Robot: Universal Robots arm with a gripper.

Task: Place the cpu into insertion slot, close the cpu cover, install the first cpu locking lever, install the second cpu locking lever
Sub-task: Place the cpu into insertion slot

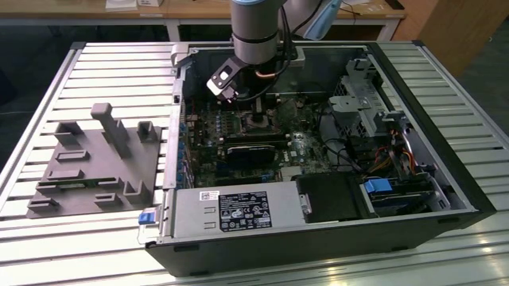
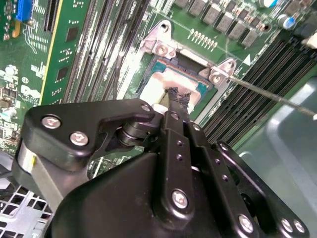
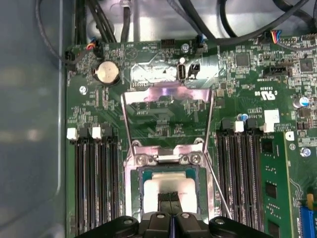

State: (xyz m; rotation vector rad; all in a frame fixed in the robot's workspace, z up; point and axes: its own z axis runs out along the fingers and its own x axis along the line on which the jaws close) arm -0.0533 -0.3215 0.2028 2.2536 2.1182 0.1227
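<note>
In the first wrist view the dull silver cpu [image 3: 157,186] is seen lying flat in the black-rimmed insertion slot [image 3: 139,196]. The hand [image 3: 171,198] is closed, its fingertips pressed together with nothing clasped, and is set on the cpu's top. The cpu cover [image 3: 168,92], a thin metal frame, is swung open beyond the slot. A white printed label [image 1: 242,210] is borne by the grey box.

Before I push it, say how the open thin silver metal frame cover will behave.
The thin silver metal frame cover probably swings about its hinge, not slides. Its narrow side strips look bendable, so likely easily warped.
</note>
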